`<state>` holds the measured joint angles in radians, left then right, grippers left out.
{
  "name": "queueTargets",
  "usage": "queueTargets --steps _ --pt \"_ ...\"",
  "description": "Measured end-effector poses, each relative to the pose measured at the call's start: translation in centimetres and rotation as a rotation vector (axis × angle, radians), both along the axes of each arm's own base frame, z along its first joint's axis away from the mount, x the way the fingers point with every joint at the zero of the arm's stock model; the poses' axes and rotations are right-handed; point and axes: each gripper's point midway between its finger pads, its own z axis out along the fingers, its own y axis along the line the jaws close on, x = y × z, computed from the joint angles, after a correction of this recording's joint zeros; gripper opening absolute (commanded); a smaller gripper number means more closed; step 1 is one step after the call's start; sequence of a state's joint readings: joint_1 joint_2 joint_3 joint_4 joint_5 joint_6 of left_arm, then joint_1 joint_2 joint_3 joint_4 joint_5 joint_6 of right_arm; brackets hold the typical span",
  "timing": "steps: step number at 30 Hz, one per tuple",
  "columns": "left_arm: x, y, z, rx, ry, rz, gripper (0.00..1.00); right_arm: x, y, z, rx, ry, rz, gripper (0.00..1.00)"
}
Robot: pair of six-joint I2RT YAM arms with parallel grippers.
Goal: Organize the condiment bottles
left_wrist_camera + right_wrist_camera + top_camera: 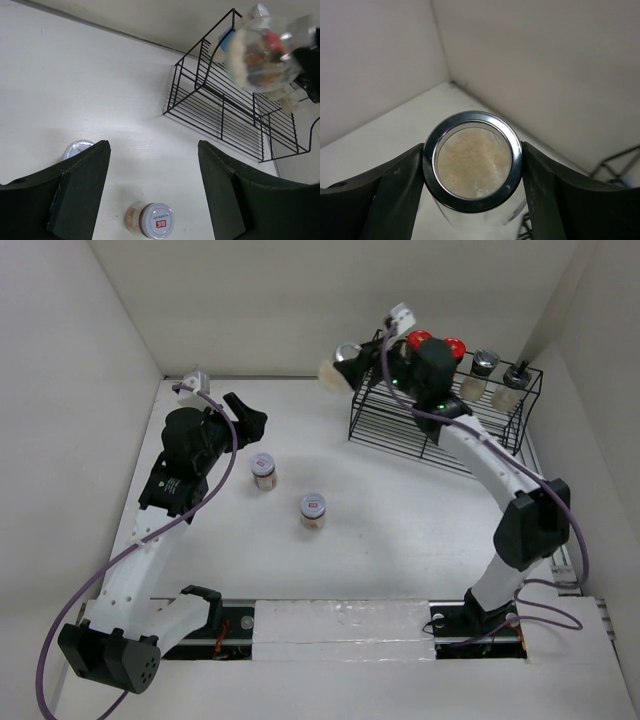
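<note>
Right end effector (pixel 472 167) clamped on a silver-lidded jar (pixel 338 367), tilted, aloft at the rack's (pixel 400 430) left end. Left end effector (pixel 154 165) wide open, empty, over the desk (pixel 400 500). Two jars (pixel 263 471), (pixel 313 510) stand upright there; five bottles (pixel 420 340), (pixel 453 345), (pixel 484 365), (pixel 514 375) on the rack.

A black wire rack (pixel 400 428) stands at the far right of the white counter (pixel 390 540), just before the far wall (pixel 300 300). Plain pale side walls enclose the counter left and right.
</note>
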<state>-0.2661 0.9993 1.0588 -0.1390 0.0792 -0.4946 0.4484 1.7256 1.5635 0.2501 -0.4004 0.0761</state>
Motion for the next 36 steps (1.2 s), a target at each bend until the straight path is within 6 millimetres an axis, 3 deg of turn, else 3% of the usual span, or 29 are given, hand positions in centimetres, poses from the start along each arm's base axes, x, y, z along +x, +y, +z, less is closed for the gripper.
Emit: queueTargets --steps 2,4,6,9,15,20,23,29,31,36 --pt "0.0 -0.1 0.0 -0.001 0.000 -0.003 0.67 0.6 -3.6 3.0 0.029 -0.058 -0.069 0.51" --pt "0.0 -0.1 0.0 -0.001 0.000 -0.003 0.67 1.5 -6.7 4.1 0.040 -0.083 -0.139 0.51" --pt "0.0 -0.1 0.0 -0.001 0.000 -0.004 0.67 2.5 -8.6 3.6 0.036 -0.072 -0.188 0.51" --pt "0.0 -0.1 0.0 -0.001 0.000 -0.005 0.67 3.7 -10.3 0.7 0.009 -0.001 -0.232 0.51" --pt "0.0 -0.1 0.0 -0.001 0.000 -0.006 0.68 5.2 -11.6 -5.6 -0.051 0.165 -0.270 0.51" --pt "-0.1 -0.2 0.0 -0.002 0.000 -0.010 0.70 6.5 -12.8 -8.9 -0.112 0.242 -0.326 0.51" --pt "-0.1 -0.2 0.0 -0.003 0.000 -0.012 0.71 7.5 -13.6 -9.9 -0.164 0.268 -0.376 0.51" --pt "-0.1 -0.2 0.0 -0.003 0.001 -0.015 0.71 8.6 -14.5 -10.4 -0.240 0.295 -0.425 0.61" --pt "-0.1 -0.2 0.0 -0.003 0.001 -0.015 0.71 9.0 -14.5 -10.6 -0.252 0.300 -0.430 0.67" --pt "-0.1 -0.3 0.0 -0.003 0.001 -0.015 0.71 10.0 -13.9 -10.9 -0.265 0.299 -0.419 0.70"
